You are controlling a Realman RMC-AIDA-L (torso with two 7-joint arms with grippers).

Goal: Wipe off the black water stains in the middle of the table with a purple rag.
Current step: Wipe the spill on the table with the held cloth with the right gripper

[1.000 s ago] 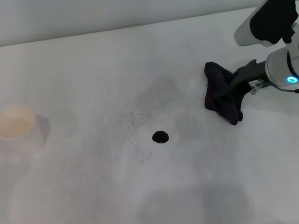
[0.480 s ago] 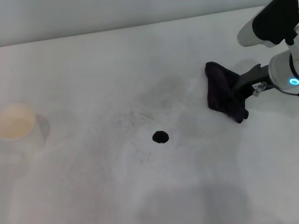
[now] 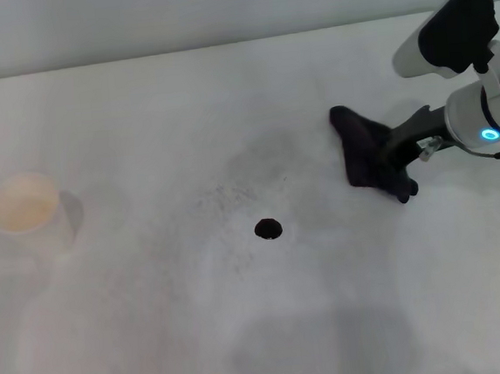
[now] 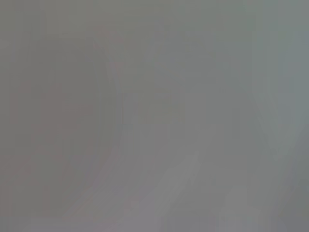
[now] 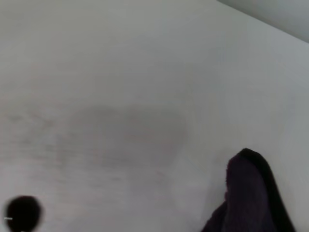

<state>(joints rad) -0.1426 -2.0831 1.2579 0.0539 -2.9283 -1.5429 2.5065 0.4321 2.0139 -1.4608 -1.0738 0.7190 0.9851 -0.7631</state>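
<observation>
The black water stain [image 3: 269,229] is a small round glossy blot in the middle of the white table [image 3: 156,318]; it also shows as a dark blot [image 5: 22,214] in the right wrist view. The purple rag [image 3: 363,154] lies dark and crumpled to the right of the stain, held on the table by my right gripper [image 3: 389,159], which is shut on it. The rag [image 5: 253,193] fills a corner of the right wrist view. My left gripper is out of view; the left wrist view shows only a grey blur.
A pale cup [image 3: 24,209] stands at the table's left side. Faint grey smudges [image 3: 242,192] spread around and behind the stain. The table's far edge [image 3: 177,49] runs along the top of the head view.
My right gripper has shifted the rag slightly left and back, and the rag's upper corner now points further left. The stain and cup have not moved.
</observation>
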